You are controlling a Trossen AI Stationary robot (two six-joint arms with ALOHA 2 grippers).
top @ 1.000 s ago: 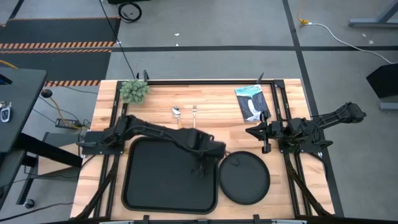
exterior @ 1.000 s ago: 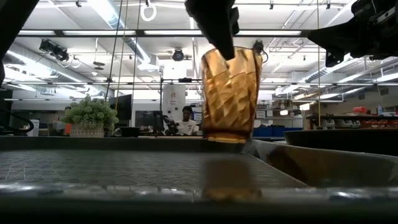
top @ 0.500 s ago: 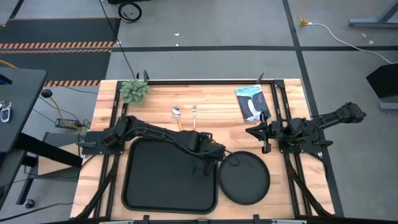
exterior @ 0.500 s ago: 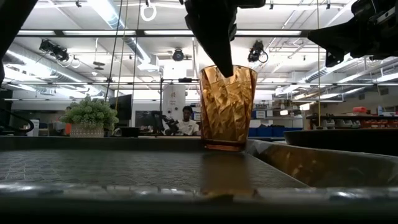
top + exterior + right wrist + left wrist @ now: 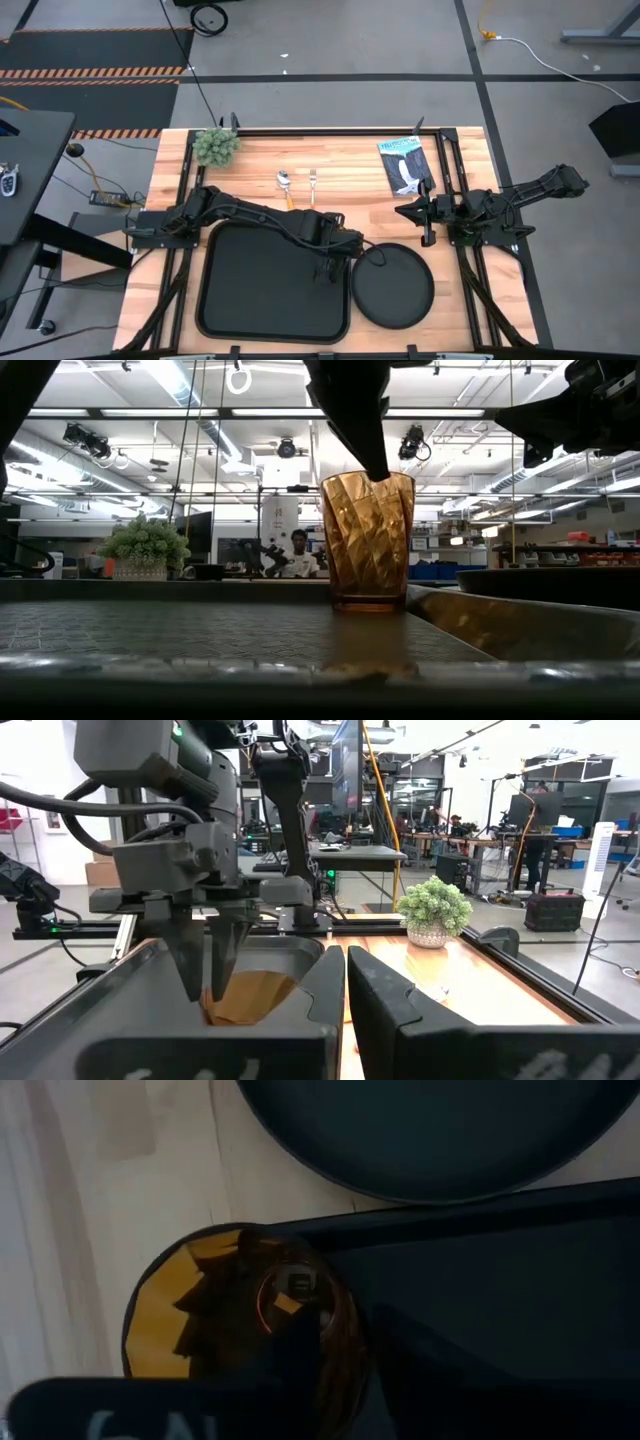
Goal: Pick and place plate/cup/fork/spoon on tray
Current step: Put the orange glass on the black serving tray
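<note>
Placement of the cup (image 5: 367,540) is the step in hand. The cup stands upright with its base on the floor of the tray (image 5: 240,290), close to the tray's right rim and just beside the plate (image 5: 392,285), which lies on the table outside the tray. The left gripper (image 5: 330,262) is positioned directly above the cup, one finger reaching down to its rim; in the right wrist view the fingers appear closed on the cup wall, though the contact is partly hidden. Release is best done by opening the fingers fully before any lift, then rising straight up so that the rim is not dragged and the cup is not tipped toward the tray edge. The right gripper (image 5: 428,213) is parked over the table's right side, fingers closed and empty. The fork (image 5: 312,182) and the spoon (image 5: 284,184) lie side by side on the far part of the table.
</note>
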